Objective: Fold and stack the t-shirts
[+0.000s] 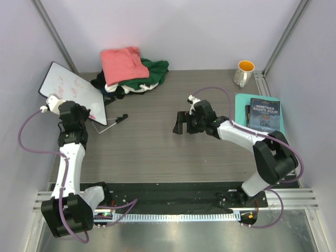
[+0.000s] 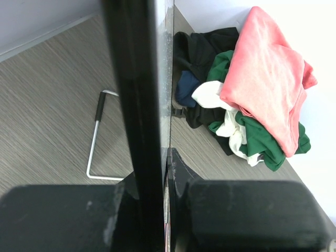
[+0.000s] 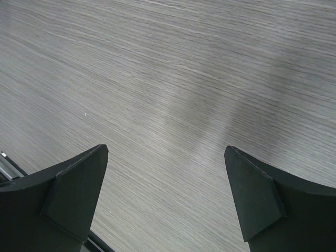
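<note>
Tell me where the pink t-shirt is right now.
In the top view the pink t-shirt lies atop the heap of other shirts at the table's far left, just right of the white board.

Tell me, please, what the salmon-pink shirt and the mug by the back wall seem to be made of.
Salmon-pink shirt: soft matte cloth, likely cotton; it lies in limp folds. Mug with yellow inside: probably glazed ceramic, judging by its thick rim.

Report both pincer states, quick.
Left pincer: closed on the edge of the white rectangular board with red writing.
Right pincer: open, holding nothing.
</note>
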Available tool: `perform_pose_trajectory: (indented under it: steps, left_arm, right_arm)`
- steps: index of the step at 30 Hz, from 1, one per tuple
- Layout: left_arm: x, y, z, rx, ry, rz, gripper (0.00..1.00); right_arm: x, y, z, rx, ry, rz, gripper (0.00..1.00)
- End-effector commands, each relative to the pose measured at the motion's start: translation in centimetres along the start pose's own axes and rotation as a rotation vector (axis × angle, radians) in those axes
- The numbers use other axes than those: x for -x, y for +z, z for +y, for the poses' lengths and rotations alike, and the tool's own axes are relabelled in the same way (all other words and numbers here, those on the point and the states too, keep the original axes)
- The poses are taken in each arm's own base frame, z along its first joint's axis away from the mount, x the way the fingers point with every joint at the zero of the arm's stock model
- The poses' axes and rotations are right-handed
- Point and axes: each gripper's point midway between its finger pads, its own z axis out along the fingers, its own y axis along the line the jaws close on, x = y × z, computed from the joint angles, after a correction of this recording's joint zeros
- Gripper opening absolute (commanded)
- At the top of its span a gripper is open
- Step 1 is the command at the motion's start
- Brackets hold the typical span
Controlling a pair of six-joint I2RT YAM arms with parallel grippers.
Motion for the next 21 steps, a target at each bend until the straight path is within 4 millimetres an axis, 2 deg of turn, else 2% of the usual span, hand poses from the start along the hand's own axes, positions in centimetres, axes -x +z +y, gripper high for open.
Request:
perform_pose_trajectory:
  steps: [1, 7, 14, 16, 17, 19, 21]
  left_arm:
    - [1.7, -0.2, 2.0, 0.109, 0.065, -0.085, 0.0]
    - [-0.7, 0.2, 2.2, 0.107, 0.058, -0.043, 0.0]
    - [-2.3, 0.0, 1.9, 0.106, 0.05, -0.013, 0.0]
    - [-2.7, -0.1, 2.1, 0.111, 0.048, -0.001, 0.07]
    - [-2.8, -0.1, 2.3, 0.12, 0.048, 0.004, 0.16]
    - [-2.7, -0.4, 2.8, 0.145, 0.049, -0.005, 0.18]
    - [-2.5, -0.6, 3.0, 0.153, 0.047, -0.01, 0.25]
  right_arm:
    - [2.3, -0.3, 1.8, 0.049, -0.036, -0.053, 0.99]
    - [2.4, -0.3, 1.8, 0.049, -0.035, -0.056, 0.99]
    - [2.6, -0.4, 2.0, 0.052, -0.026, -0.067, 0.99]
    - [2.7, -0.6, 2.0, 0.053, -0.025, -0.072, 0.98]
    - [2.7, -0.7, 2.1, 0.054, -0.024, -0.073, 0.98]
    - [2.5, -0.8, 2.0, 0.052, -0.023, -0.072, 0.98]
    - [2.4, -0.8, 1.9, 0.048, -0.023, -0.072, 0.98]
